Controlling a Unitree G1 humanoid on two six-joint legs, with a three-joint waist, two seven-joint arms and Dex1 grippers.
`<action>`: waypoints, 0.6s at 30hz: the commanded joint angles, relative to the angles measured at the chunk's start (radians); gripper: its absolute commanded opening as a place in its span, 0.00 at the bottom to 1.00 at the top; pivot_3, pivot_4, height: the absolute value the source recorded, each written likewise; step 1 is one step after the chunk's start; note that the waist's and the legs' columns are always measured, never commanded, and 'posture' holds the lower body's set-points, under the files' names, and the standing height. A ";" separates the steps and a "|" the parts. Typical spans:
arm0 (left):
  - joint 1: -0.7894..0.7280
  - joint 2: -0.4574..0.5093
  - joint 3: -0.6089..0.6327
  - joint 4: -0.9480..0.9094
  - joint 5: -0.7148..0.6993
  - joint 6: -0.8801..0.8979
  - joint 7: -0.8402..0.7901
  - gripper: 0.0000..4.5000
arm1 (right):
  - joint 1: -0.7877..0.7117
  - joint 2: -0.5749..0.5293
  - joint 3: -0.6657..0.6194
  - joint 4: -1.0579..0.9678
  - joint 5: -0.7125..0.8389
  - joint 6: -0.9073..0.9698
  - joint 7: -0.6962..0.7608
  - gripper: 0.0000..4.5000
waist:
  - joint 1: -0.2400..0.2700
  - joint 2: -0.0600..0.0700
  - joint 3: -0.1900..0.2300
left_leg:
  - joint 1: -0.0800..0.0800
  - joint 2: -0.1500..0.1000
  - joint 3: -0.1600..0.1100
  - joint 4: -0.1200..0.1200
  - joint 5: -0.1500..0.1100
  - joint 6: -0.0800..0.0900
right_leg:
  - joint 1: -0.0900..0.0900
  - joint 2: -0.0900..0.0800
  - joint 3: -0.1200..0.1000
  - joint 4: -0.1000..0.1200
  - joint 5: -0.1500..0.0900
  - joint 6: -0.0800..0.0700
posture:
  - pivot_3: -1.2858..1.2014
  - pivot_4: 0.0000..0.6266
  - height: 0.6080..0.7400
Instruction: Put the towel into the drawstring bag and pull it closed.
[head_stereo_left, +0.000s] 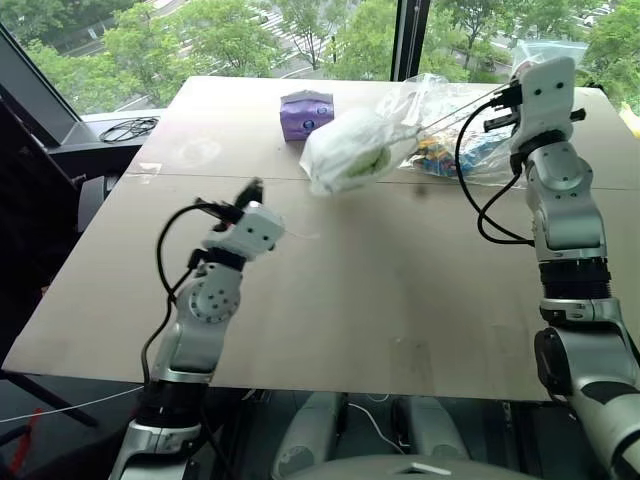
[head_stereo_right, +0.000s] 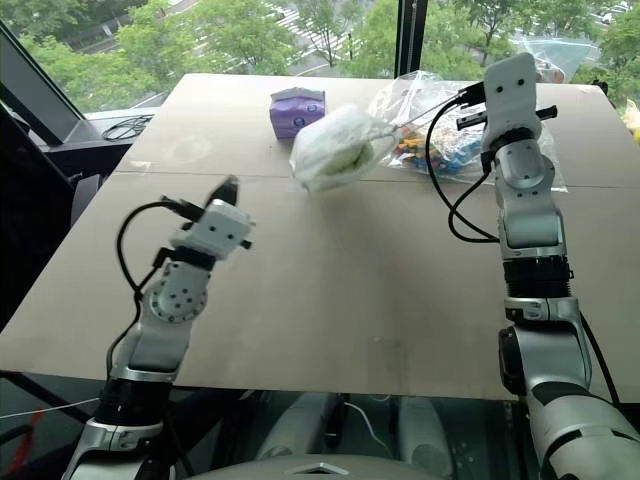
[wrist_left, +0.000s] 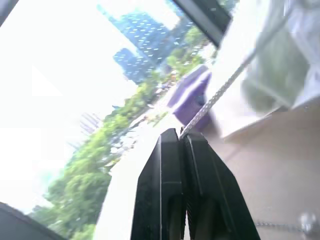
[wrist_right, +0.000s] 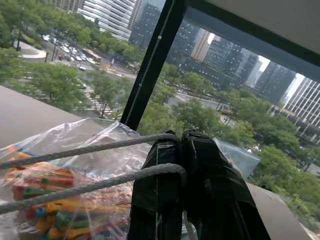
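the drawstring bag (head_stereo_left: 345, 150) sits at the far middle of the table (head_stereo_left: 400, 290), partly lifted, just beside the purple tissue pack (head_stereo_left: 306, 113) and against the clear plastic bag of colourful pieces (head_stereo_left: 450, 150); the towel (head_stereo_left: 372, 160) shows green through the white fabric, so it looks already inside; step in hand looks like the closing pull.

your left gripper (wrist_left: 180, 136) has its fingers pressed together on a cord (wrist_left: 220, 92) that runs taut toward the bag; your right gripper (wrist_right: 177, 140) is pinched on a loop of cord (wrist_right: 100, 182) wrapped over one finger, two strands running off toward the bag side.

to do it well: pull the two hands apart along one line, opposite and even; an uneven pull will likely drag the bag sideways into the tissue pack or the plastic bag instead of cinching the neck; keep both pinches firm, the cord is thin and could slip out at the tips; watch the mouth gather, stop when it bunches tight; can't tell from here how far shut the mouth is.

count: one drawstring bag; one towel; one tissue pack; one plastic bag of pieces; two grippers; cords on both sides.
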 joint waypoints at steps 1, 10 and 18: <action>-0.043 -0.029 0.099 -0.063 0.016 0.068 0.100 0.02 | -0.041 -0.013 -0.062 0.029 0.000 -0.033 -0.082 0.00 | -0.001 0.000 0.000 | 0.000 0.000 0.001 0.000 0.000 0.000 | 0.000 0.000 0.001 0.000 0.000 0.000 | 0.52 0.24 0.99; -0.098 -0.193 0.316 -0.006 -0.106 0.393 0.236 0.02 | -0.024 -0.002 -0.125 0.061 0.025 0.020 -0.222 0.00 | -0.010 0.000 0.000 | 0.001 0.002 0.003 0.000 0.000 0.000 | 0.000 0.002 0.002 0.001 0.001 0.001 | 0.52 0.24 0.99; -0.134 -0.194 0.427 0.053 -0.178 0.500 0.344 0.02 | 0.015 0.037 -0.289 0.025 0.113 0.160 -0.404 0.00 | -0.005 0.000 0.000 | 0.000 0.002 0.003 0.003 0.000 0.000 | 0.001 0.002 0.002 0.001 0.001 0.002 | 0.52 0.24 0.99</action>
